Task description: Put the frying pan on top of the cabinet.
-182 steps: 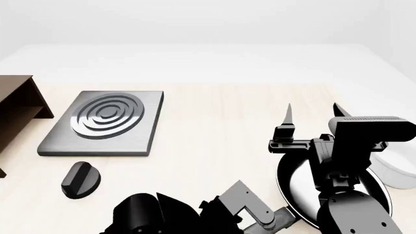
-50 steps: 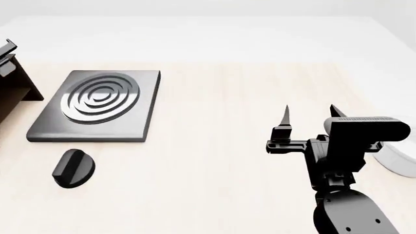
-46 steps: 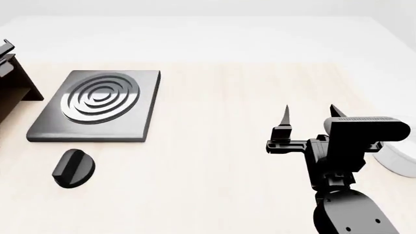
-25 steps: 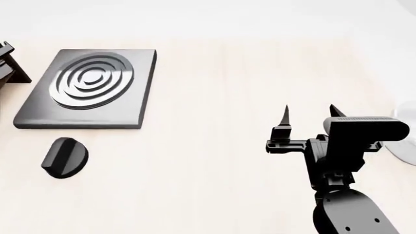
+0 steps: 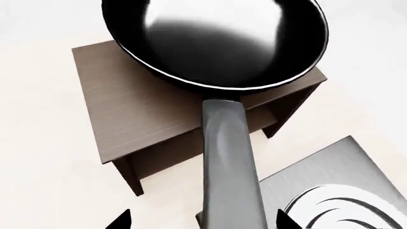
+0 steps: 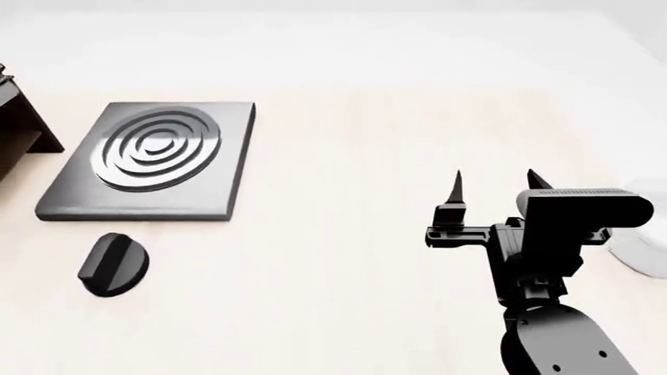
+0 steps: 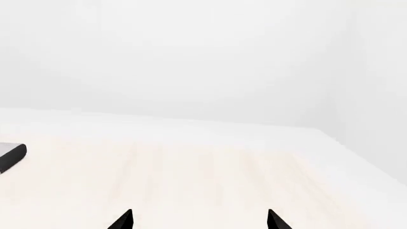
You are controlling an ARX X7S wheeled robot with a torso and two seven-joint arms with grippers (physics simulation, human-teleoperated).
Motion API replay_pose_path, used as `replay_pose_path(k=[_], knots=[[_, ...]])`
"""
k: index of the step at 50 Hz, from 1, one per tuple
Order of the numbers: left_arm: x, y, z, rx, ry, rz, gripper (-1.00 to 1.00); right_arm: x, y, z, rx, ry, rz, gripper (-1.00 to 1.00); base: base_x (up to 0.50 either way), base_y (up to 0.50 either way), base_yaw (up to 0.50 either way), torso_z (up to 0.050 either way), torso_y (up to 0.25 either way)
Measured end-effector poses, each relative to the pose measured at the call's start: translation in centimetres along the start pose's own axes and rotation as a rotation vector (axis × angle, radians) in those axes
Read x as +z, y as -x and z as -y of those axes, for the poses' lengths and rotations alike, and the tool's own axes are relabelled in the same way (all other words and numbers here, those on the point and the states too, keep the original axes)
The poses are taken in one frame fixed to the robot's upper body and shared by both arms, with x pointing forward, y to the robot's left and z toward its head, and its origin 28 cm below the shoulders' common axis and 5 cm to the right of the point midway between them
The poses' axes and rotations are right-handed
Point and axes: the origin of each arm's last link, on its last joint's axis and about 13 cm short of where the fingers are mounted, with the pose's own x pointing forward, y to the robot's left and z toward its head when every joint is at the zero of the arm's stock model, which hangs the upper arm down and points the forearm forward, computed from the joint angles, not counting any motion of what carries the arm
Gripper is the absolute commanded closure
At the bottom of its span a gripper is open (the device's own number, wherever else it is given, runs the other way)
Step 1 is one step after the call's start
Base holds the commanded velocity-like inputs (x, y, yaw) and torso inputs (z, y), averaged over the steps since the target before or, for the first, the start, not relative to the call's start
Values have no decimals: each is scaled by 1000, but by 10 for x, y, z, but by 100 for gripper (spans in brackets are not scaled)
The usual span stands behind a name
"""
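In the left wrist view the frying pan [image 5: 216, 43], black with a glossy inside, lies over the flat top of the dark brown cabinet [image 5: 133, 114]. Its long grey handle [image 5: 229, 162] runs back past the cabinet's edge and between the fingertips of my left gripper [image 5: 201, 220]. Those fingertips stand wide apart, clear of the handle on both sides. I cannot tell whether the pan rests on the top. In the head view only a corner of the cabinet [image 6: 16, 129] shows at the far left. My right gripper [image 6: 495, 187] is open and empty above the table.
A square grey hotplate [image 6: 151, 160] lies right of the cabinet, and its corner shows in the left wrist view [image 5: 337, 191]. A black knob [image 6: 112, 264] lies in front of it. A white bowl [image 6: 644, 234] sits at the right edge.
The pan and my left arm, in the near head view 3.6 s ago, have left it. The head view has shifted a little since half a second ago. My right arm has not moved.
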Motion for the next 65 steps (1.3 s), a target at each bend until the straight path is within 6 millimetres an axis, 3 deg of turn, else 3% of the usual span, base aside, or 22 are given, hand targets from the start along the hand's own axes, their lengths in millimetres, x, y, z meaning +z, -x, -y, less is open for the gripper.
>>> replay_pose_path(k=[17, 24, 29, 33, 37, 47, 58, 65], knots=[[5, 4, 2, -4, 1, 38, -100, 0, 0, 0, 0, -1, 1, -100, 0, 0, 0, 0, 250], [9, 9, 8, -41, 2, 106, -100, 0, 0, 0, 0, 0, 1, -100, 0, 0, 0, 0, 16], [13, 24, 22, -148, -53, 246, -100, 0, 0, 0, -2, 0, 1, -100, 0, 0, 0, 0, 0], [4, 35, 29, -247, -176, 314, -100, 1, 0, 0, -3, 0, 2, -100, 0, 0, 0, 0, 0], [0, 59, 29, -381, -235, 389, -100, 1, 0, 1, -4, 0, 4, -100, 0, 0, 0, 0, 0], [-38, 107, 11, -712, -346, 474, -100, 2, 1, 1, -4, 1, 6, -100, 0, 0, 0, 0, 0], [-94, 127, -27, -990, -424, 485, -100, 1, 1, 0, -2, 2, 6, -100, 0, 0, 0, 0, 0], [-134, 128, -48, -1082, -502, 504, -100, 1, 1, 0, -1, 2, 6, -100, 0, 0, 0, 0, 0]])
